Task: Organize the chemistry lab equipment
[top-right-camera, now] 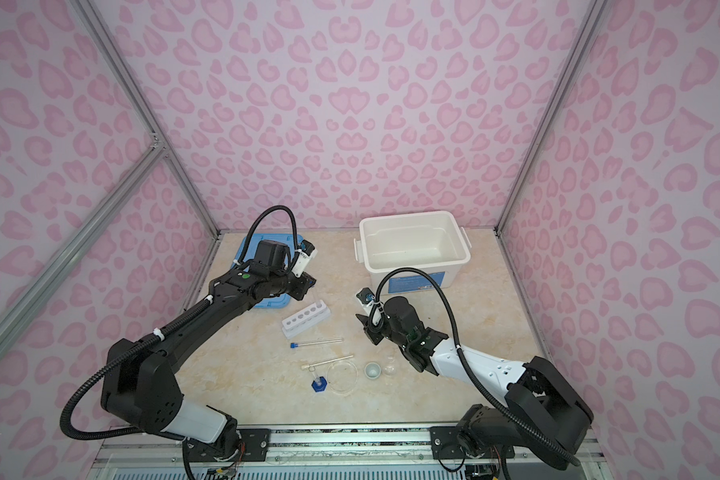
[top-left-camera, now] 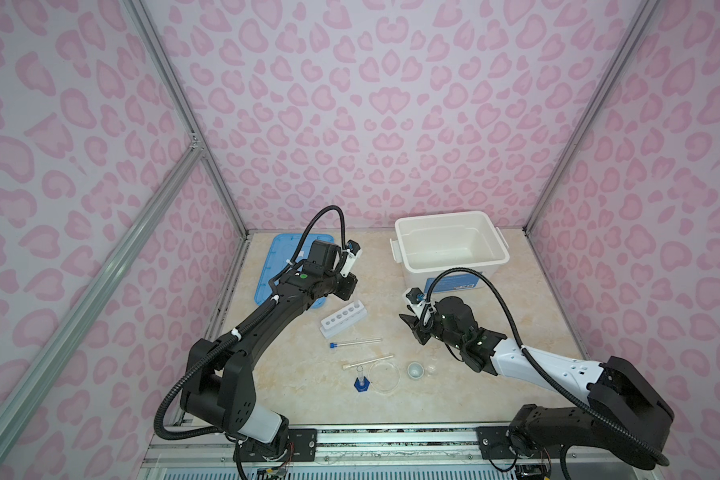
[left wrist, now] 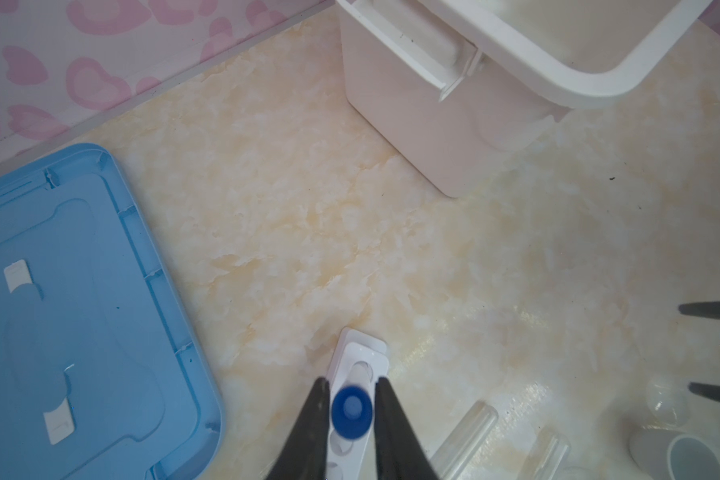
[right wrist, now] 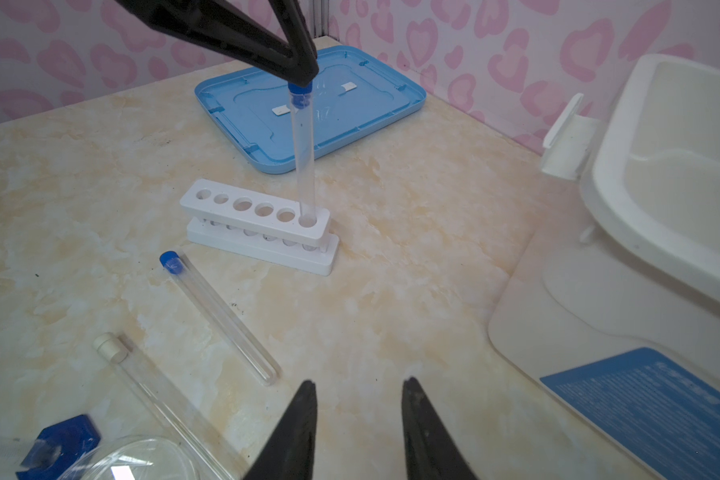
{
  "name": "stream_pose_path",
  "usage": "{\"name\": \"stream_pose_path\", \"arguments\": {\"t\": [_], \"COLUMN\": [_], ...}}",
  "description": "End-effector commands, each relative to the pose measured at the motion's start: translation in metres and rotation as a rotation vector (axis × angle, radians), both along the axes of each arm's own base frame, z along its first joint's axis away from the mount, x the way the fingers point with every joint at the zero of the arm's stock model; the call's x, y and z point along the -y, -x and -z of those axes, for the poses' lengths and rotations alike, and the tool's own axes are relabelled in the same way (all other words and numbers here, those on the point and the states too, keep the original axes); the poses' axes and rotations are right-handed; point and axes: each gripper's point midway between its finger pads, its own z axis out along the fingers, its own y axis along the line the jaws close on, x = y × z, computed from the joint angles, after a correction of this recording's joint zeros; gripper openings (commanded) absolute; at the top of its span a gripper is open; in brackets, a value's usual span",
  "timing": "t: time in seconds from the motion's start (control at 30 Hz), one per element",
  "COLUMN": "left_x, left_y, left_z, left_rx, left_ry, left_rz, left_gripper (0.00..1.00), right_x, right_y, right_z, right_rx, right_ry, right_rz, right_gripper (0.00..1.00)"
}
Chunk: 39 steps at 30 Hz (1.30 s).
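my right gripper hangs half open, empty, and farther back my left gripper pinches the slim clear blue-capped test tube, tip in the end hole of the white six-hole plastic rack, which a skewed push could topple.

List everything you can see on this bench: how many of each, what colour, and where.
held tube: one, clear with blue cap, upright, lower end in the rack's end hole
blue-capped tube: one, clear, lying on the table
white-capped tube: one, clear, lying on the table
rack: one, white, six holes, mid-table
cylinder: one, clear on blue base, beside the petri dish
petri dish: one, clear, near front
cup: one, white, beside the dish
small clear piece: one, beside the cup, unidentifiable
bin: one, white, back
lid: one, blue, flat, back
table: one, cream marbled
left gripper: black, gripping the held tube's cap
right gripper: black, open, empty
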Motion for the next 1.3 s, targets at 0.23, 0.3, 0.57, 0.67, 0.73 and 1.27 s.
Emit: {"name": "stream_pose_path", "arguments": {"t": [0.23, 0.3, 0.57, 0.67, 0.73, 1.27], "left_x": [0.003, 0.003, 0.002, -0.001, -0.004, -0.082], "left_y": [-0.007, -0.007, -0.003, 0.003, 0.008, 0.058], "left_z": [-0.010, -0.017, -0.061, -0.081, -0.094, -0.094], "left_rx": [0.041, 0.054, 0.140, 0.182, 0.211, 0.175], "left_ry": [0.010, 0.014, 0.062, 0.084, 0.103, 0.450], "left_rz": [0.005, 0.005, 0.005, -0.003, -0.011, -0.242], "left_gripper": [0.30, 0.34, 0.52, 0.54, 0.55, 0.63], "right_x": [-0.002, -0.001, -0.008, -0.009, -0.010, -0.066], "right_y": [-0.002, -0.002, 0.009, 0.015, 0.019, 0.038], "right_z": [-0.003, -0.005, 0.005, 0.011, 0.019, 0.077], "right_rx": [0.007, 0.010, -0.057, -0.088, -0.120, -0.203], "right_ry": [-0.011, -0.011, 0.062, 0.131, 0.190, 0.541], "right_rz": [-0.009, -0.009, -0.095, -0.139, -0.175, -0.377], "right_gripper": [0.35, 0.35, 0.38, 0.39, 0.40, 0.40]}}
